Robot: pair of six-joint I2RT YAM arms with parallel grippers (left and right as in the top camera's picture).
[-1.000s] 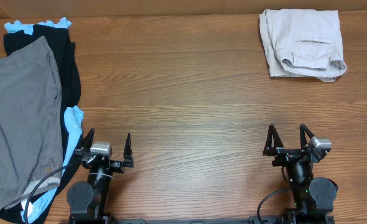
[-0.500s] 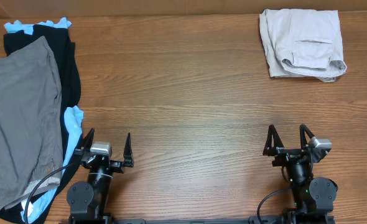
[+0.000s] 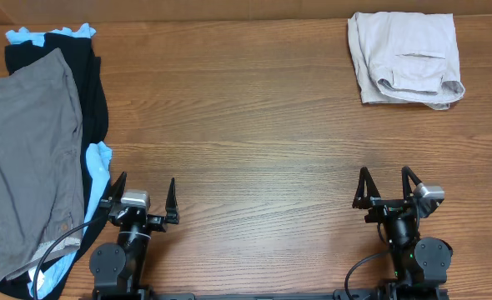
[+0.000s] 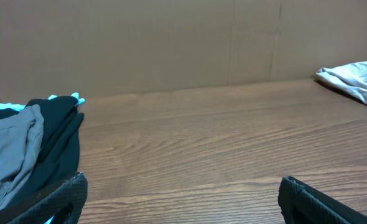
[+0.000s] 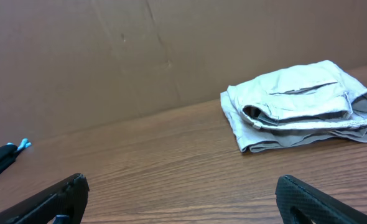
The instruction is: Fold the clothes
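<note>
The beige shorts (image 3: pixel 405 58) lie folded into a compact bundle at the far right of the table; they also show in the right wrist view (image 5: pixel 301 106) and at the right edge of the left wrist view (image 4: pixel 356 78). My left gripper (image 3: pixel 144 193) is open and empty near the front edge, left of centre; its fingertips frame bare wood in the left wrist view (image 4: pixel 182 194). My right gripper (image 3: pixel 387 183) is open and empty near the front edge on the right, well short of the shorts, with bare wood between its tips (image 5: pixel 182 190).
A pile of other garments lies at the left: a grey one (image 3: pixel 25 158) on top of a black one (image 3: pixel 83 79) and a light-blue one (image 3: pixel 100 167). A brown cardboard wall (image 5: pixel 109 56) stands behind the wooden table (image 3: pixel 246 133).
</note>
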